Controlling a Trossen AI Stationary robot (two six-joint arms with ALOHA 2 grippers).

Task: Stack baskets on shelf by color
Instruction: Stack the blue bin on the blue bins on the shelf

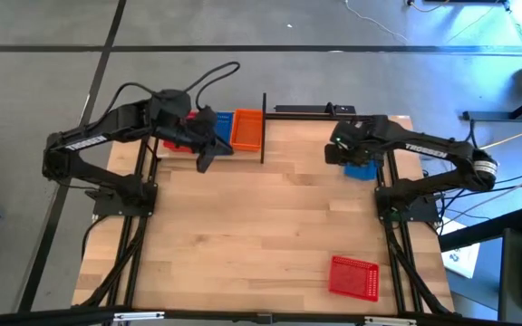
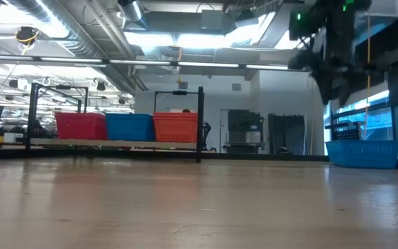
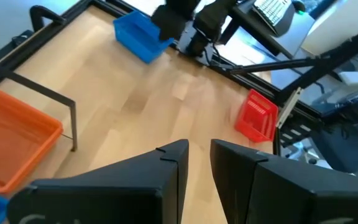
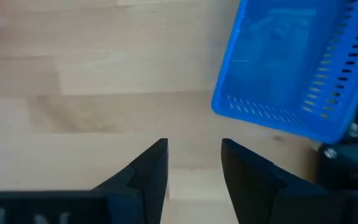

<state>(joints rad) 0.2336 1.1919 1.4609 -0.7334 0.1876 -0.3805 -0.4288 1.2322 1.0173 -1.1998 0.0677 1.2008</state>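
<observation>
Left claw [image 1: 208,156] hanging with fingers apart, empty, just beside the shelf [image 1: 263,127] holding red, blue and orange baskets [image 2: 175,127]. Right claw [image 4: 193,163] hovering, fingers apart, empty, blue basket [image 1: 362,169] just beside it. Red basket [image 1: 352,276] lying well apart on the surface [image 1: 261,226].

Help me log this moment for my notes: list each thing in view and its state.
Left hand: open, empty, by the shelf.
Right hand: open, empty, beside the blue basket.
Blue basket: upright on table.
Red basket: on table, near edge.
Shelf: holds red, blue, orange baskets side by side.
</observation>
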